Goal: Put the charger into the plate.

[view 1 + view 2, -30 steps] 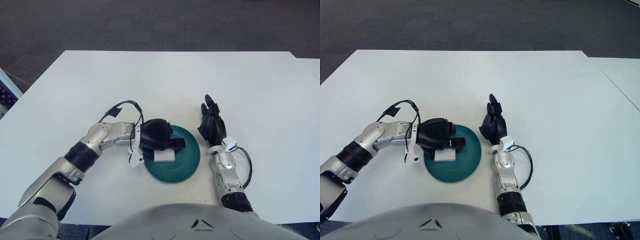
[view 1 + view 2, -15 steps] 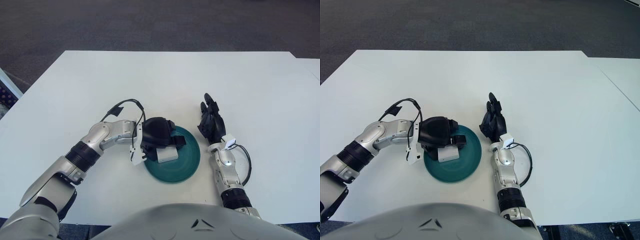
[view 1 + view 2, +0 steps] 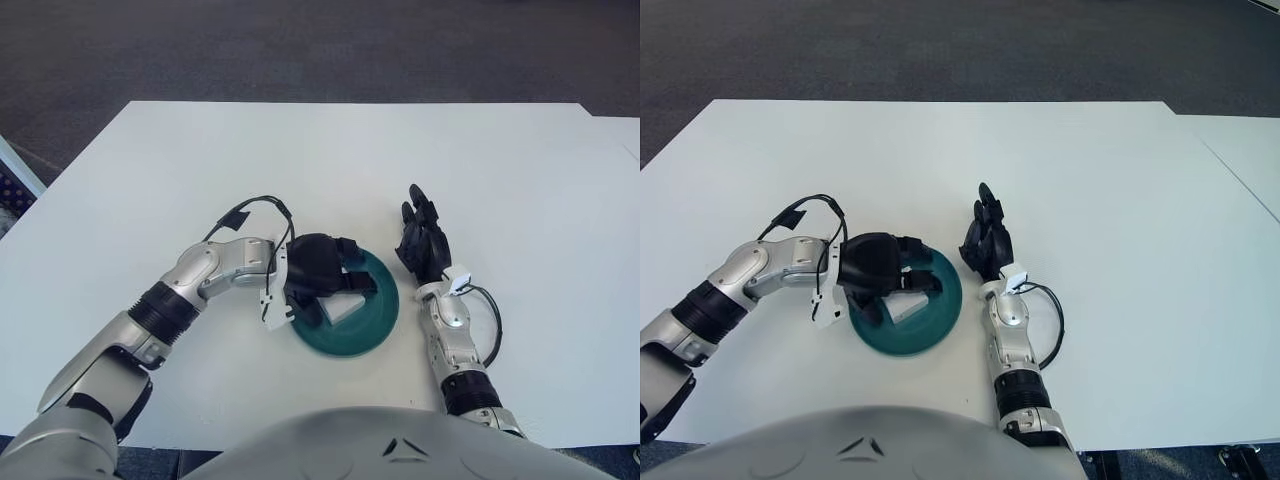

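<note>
One round, dark green shallow plate (image 3: 372, 322) sits on the white rectangular bench (image 3: 330, 160), near the robot's edge. One small white block-shaped charger (image 3: 342, 308) lies inside the plate, near its middle, touching the plate's inner surface. The black three-fingered left hand (image 3: 318, 277) is over the plate's left rim, fingers spread and loosely arched above and around the charger; one fingertip extends to the right past the block, and no finger is seen clamped on it (contact between the lower finger and the charger cannot be settled from either eye). The right eye view shows the charger as a slanted white block with its top face in view under the fingers, with a dark finger below-left of it; the left eye view shows much the same. The black right hand (image 3: 424, 245) shows just right of the plate, apart from it, fingers straight and spread open, holding nothing. Both eye views show a second white surface (image 3: 1245, 150) past a seam at the far right; the left eye view alone shows a blue-and-white edge (image 3: 14, 175) at far left. Count: one plate, one charger, two hands.
</note>
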`<control>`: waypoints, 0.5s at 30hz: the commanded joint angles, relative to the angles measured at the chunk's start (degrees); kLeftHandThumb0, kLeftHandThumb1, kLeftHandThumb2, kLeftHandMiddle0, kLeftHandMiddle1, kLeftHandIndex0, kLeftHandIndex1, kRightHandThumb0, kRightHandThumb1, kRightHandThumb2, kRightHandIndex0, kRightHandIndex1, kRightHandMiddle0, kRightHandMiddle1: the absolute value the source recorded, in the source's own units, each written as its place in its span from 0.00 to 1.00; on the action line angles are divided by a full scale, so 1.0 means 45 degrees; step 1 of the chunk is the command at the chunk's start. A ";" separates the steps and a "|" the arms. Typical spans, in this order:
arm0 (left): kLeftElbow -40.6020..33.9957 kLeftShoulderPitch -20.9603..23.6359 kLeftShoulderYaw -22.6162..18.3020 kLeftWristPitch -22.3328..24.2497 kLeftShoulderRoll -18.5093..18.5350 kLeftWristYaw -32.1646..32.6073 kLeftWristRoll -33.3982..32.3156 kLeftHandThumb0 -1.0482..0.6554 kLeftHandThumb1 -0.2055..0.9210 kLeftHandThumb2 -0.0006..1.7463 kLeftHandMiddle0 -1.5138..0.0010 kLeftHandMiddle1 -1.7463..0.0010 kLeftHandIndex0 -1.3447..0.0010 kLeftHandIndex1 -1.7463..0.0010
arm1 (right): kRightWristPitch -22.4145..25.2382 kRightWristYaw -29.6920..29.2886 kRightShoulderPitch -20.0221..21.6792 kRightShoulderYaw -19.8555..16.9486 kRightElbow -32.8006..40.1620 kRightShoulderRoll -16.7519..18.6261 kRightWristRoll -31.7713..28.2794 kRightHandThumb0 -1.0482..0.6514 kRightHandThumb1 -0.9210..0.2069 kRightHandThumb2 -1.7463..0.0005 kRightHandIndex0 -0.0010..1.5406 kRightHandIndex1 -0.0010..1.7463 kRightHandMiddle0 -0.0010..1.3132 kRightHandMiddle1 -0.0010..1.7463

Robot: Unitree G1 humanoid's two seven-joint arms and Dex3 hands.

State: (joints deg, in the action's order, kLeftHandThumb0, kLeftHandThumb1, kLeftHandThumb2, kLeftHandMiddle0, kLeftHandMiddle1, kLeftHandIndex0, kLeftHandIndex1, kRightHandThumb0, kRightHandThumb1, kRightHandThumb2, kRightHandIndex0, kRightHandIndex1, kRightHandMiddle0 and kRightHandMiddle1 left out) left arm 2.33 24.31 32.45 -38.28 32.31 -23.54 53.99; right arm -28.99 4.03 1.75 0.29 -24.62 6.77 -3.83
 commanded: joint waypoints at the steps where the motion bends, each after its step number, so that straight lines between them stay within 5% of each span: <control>1: -0.0396 0.0375 -0.0068 -0.0152 0.0462 -0.0613 -0.0243 0.00 1.00 0.43 1.00 1.00 1.00 0.96 | -0.0080 0.0228 -0.1546 -0.0389 -0.2547 0.0401 -0.0580 0.02 0.00 0.47 0.06 0.00 0.00 0.14; 15: -0.1052 0.0243 -0.0245 0.0039 0.0735 -0.2027 -0.1122 0.00 1.00 0.33 1.00 1.00 1.00 1.00 | 0.0322 0.0345 -0.1298 -0.0500 -0.2696 0.0344 -0.0463 0.02 0.00 0.47 0.08 0.00 0.00 0.17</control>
State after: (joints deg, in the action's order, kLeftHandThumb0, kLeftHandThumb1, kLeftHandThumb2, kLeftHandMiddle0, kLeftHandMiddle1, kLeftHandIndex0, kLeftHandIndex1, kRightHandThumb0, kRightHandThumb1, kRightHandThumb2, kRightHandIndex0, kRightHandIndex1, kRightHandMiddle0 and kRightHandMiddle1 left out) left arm -1.10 24.55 32.40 -38.82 34.54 -30.57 50.98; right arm -29.12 5.89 2.73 -0.20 -25.78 6.79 -3.87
